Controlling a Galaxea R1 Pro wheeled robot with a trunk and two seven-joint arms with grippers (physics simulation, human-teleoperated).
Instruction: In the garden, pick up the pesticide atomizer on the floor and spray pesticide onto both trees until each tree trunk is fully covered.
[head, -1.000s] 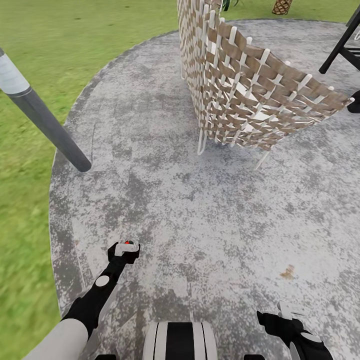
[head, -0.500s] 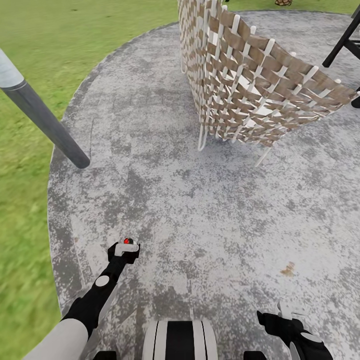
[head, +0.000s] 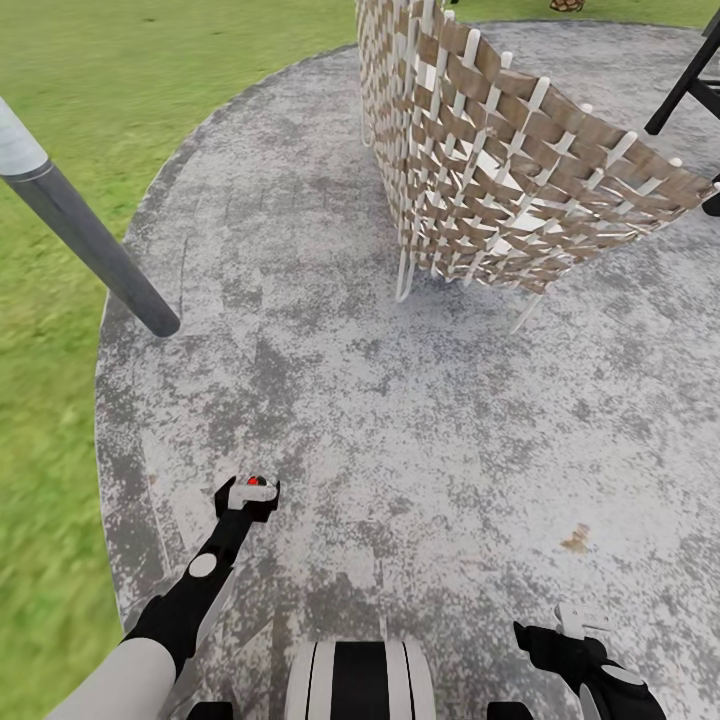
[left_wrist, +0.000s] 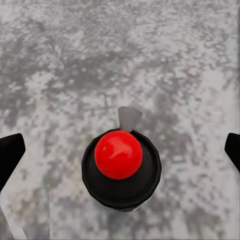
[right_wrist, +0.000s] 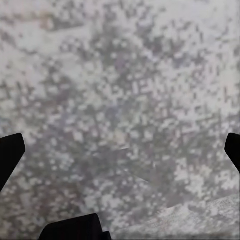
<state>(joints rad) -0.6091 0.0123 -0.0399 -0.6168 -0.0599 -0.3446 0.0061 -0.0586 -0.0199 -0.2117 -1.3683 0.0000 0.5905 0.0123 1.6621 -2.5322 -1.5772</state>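
The pesticide atomizer (left_wrist: 119, 155) stands on the grey paving, seen from above as a round black body with a red ball top. In the head view only its red top (head: 257, 481) peeks out past my left gripper (head: 249, 493). In the left wrist view the left gripper (left_wrist: 120, 152) hangs straight over it, open, its dark fingertips (left_wrist: 10, 155) far apart on either side and not touching it. My right gripper (head: 577, 628) is low at the right, open over bare paving (right_wrist: 120, 100). The garden lawn (head: 150, 60) borders the paving. Of the trees, only the base of a palm trunk is in view, at the top edge of the head view.
I stand on a round mottled grey stone patio (head: 420, 400). A woven tan-and-white chair (head: 480, 170) stands ahead to the right, with a black frame leg (head: 685, 85) beyond it. A slanted grey pole (head: 90, 250) meets the patio edge at the left.
The head view shifted a little a second ago. Since then the left gripper has crept slightly forward over the atomizer. The right arm has stayed still.
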